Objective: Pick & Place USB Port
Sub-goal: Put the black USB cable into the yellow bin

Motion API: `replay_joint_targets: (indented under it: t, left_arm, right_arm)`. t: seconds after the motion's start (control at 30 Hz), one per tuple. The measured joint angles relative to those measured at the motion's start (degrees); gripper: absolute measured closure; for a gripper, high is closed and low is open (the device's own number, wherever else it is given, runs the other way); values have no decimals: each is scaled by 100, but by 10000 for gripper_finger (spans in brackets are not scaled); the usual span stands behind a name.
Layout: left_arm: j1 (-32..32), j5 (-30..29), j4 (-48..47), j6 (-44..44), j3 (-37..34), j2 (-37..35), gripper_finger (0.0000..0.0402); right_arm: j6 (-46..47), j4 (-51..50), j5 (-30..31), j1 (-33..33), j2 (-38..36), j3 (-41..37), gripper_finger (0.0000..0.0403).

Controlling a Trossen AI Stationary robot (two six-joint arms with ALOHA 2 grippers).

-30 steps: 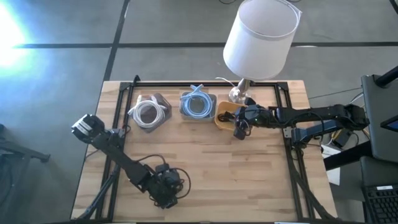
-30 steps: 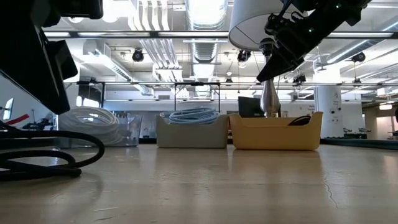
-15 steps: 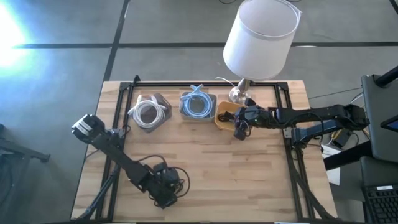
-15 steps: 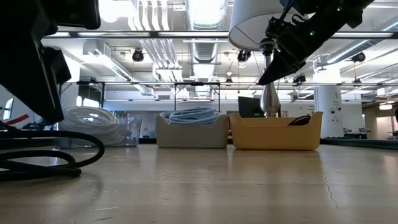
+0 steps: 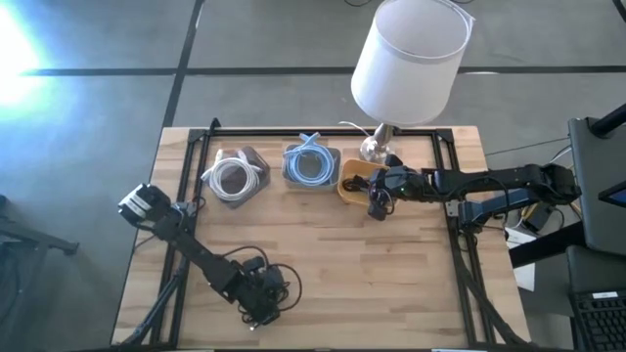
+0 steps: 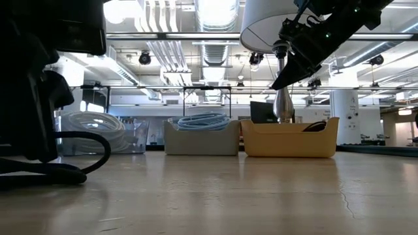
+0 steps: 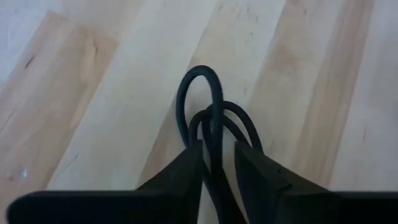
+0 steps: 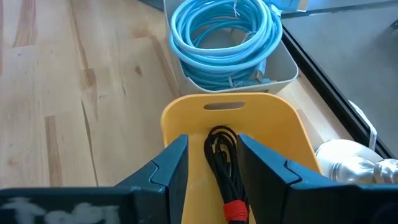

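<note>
A black USB cable (image 5: 277,284) lies coiled on the table near the near edge, left of centre. My left gripper (image 5: 259,301) stands over it, not yet shut on its strands (image 7: 214,124). My right gripper (image 5: 378,202) hovers open above the yellow bin (image 5: 350,182) at the far side. A bundled black cable with a red tie (image 8: 222,158) lies inside that bin, below and between the open fingers, untouched. In the low view my right gripper (image 6: 285,73) hangs well above the bin (image 6: 290,138). My left gripper has a few strands of the black cable's coil (image 7: 213,134) between its two open fingers (image 7: 189,163). It comes from above, pointing down. The cable's loops (image 7: 198,81) fan out beyond the fingertips and lie flat on the table.
A grey bin with a blue cable coil (image 5: 311,164) and a clear bin with a white cable coil (image 5: 235,177) stand left of the yellow bin. A lamp with a white shade (image 5: 411,54) rises at the far edge. Bare wood (image 5: 391,284) fills the table's middle and right.
My left arm has sunk lower over the black cable and shifted slightly toward the near edge; in the low view its dark bulk now covers more of the left side. The right arm has kept still.
</note>
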Motion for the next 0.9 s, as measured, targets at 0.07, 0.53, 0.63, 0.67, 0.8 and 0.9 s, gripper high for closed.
replay_joint_targets:
  t: [0.07,0.53,0.63,0.67,0.8,0.9]
  left_arm:
    - [39,0,0,1,0,0,324]
    - [854,-406,46,2003,284,-4,374]
    - [1157,-403,44,2593,403,-4,384]
    - [1264,-402,51,2775,443,-4,386]
    - [1713,-402,175,3212,591,-9,383]
    - [2001,-326,354,3461,682,-9,372]
  right_arm:
    - [2,1,-7,0,0,0,276]
    - [-128,984,-2059,274,369,-26,288]
    - [-466,1299,-2217,498,668,-27,280]
    - [-606,1404,-2260,584,789,-28,277]
    - [-1166,1905,-2314,910,1263,-27,262]
    - [-1397,2099,-2316,1095,1581,42,252]
